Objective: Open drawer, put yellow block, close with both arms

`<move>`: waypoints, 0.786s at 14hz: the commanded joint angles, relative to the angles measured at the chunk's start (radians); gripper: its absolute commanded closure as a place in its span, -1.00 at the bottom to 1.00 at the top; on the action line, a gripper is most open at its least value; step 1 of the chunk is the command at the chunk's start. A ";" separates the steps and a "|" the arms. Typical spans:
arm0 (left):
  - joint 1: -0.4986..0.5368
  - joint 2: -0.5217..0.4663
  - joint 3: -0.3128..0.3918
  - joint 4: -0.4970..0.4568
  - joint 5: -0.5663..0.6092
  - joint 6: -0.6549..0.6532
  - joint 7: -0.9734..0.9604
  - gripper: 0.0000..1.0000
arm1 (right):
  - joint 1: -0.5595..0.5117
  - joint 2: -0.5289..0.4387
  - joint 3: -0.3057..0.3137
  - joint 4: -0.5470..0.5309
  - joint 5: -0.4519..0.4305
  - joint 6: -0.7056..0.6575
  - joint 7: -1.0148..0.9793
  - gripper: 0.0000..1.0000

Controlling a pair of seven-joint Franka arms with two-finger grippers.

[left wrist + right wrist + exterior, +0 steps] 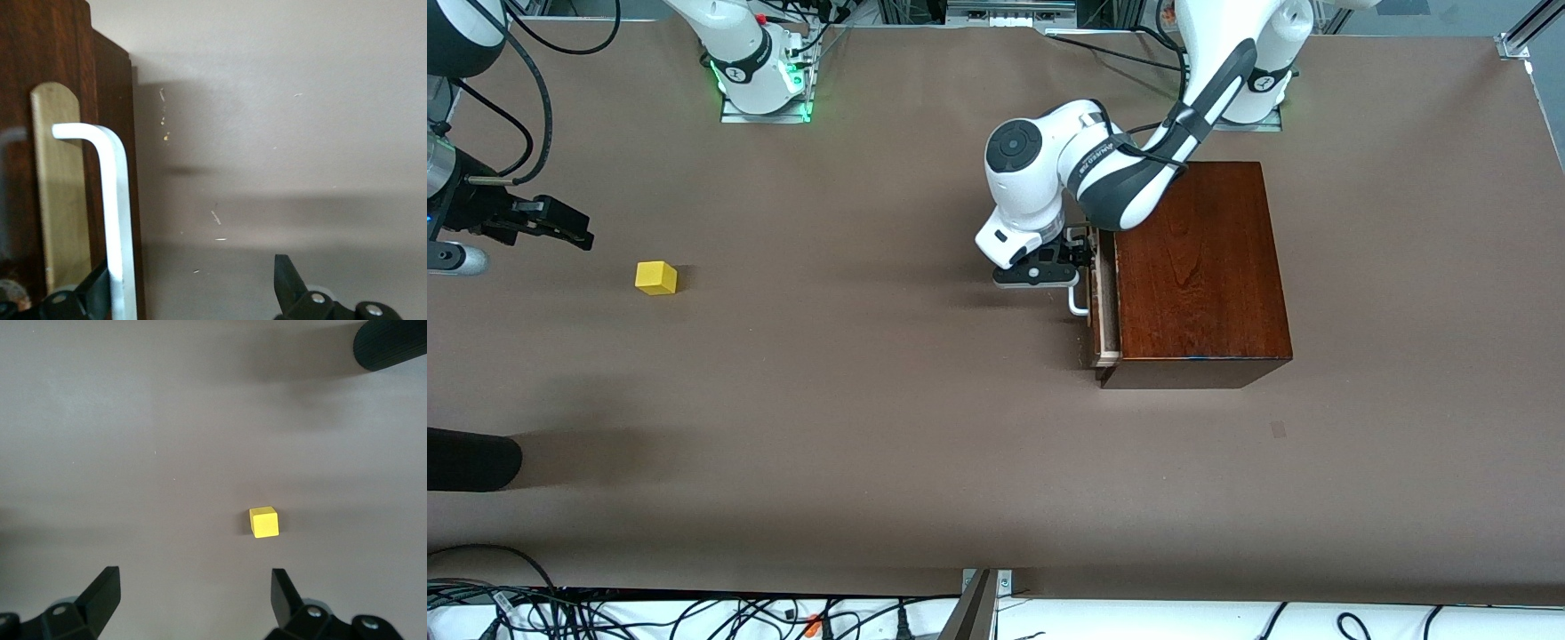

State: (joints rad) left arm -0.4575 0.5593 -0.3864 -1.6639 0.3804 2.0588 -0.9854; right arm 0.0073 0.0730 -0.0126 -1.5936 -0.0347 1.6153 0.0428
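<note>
The dark reddish-brown box (1200,271) stands toward the left arm's end of the table. Its drawer (1105,307) is out a small way and shows a pale wood edge. My left gripper (1083,252) is at the white handle (1079,302). In the left wrist view it (193,287) is open, with one finger (93,293) at the handle's bar (117,213) and the other (287,280) well clear of it. The yellow block (656,277) lies on the table toward the right arm's end. My right gripper (569,231) is open and empty above the table beside the block (264,522).
A black rounded object (471,458) reaches in at the table's edge, nearer the front camera than the block; it also shows in the right wrist view (390,343). Cables lie along the table's front edge (694,613). Brown tabletop (871,373) spreads between block and box.
</note>
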 commanded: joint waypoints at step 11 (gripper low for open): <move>-0.035 0.065 0.004 0.076 -0.015 0.061 -0.033 -1.00 | 0.000 0.001 0.000 0.009 0.007 -0.002 -0.008 -1.00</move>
State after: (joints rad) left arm -0.4761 0.5972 -0.3842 -1.6273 0.3795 2.0838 -1.0005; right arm 0.0073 0.0731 -0.0127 -1.5936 -0.0347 1.6154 0.0409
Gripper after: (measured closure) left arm 0.000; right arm 0.000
